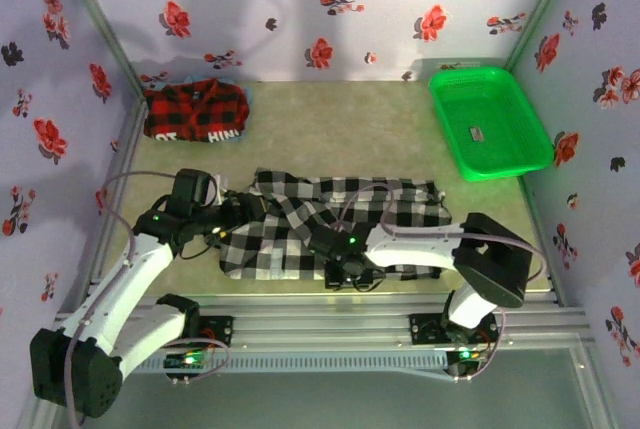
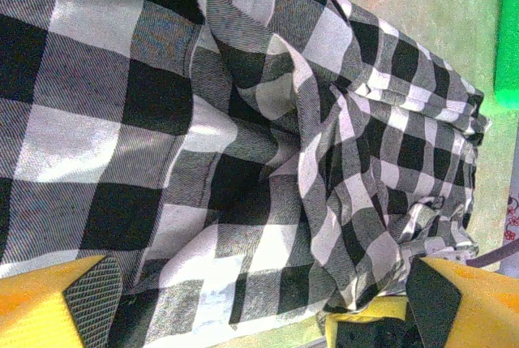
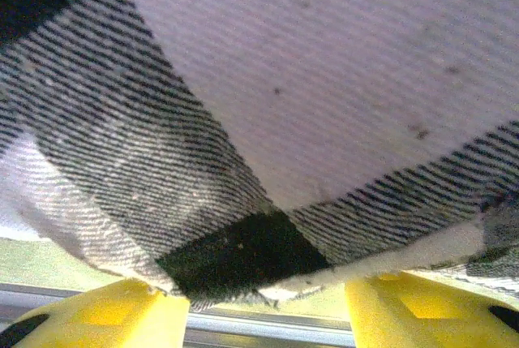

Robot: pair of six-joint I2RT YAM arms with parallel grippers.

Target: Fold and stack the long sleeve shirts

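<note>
A: From above: red plaid shirt looks folded, far-left corner. Checked shirt rumpled mid-table; left gripper and right gripper both on it.

B: Left wrist: fingers spread, cloth between. Right wrist: fingers apart, edge draped across. Fold and stack pending.

At least three garments in all, one checked shirt, one red plaid shirt and a light blue one under it, plus one green basket.

red plaid shirt lettering: cut off by fold | basket label: too small to read
</note>
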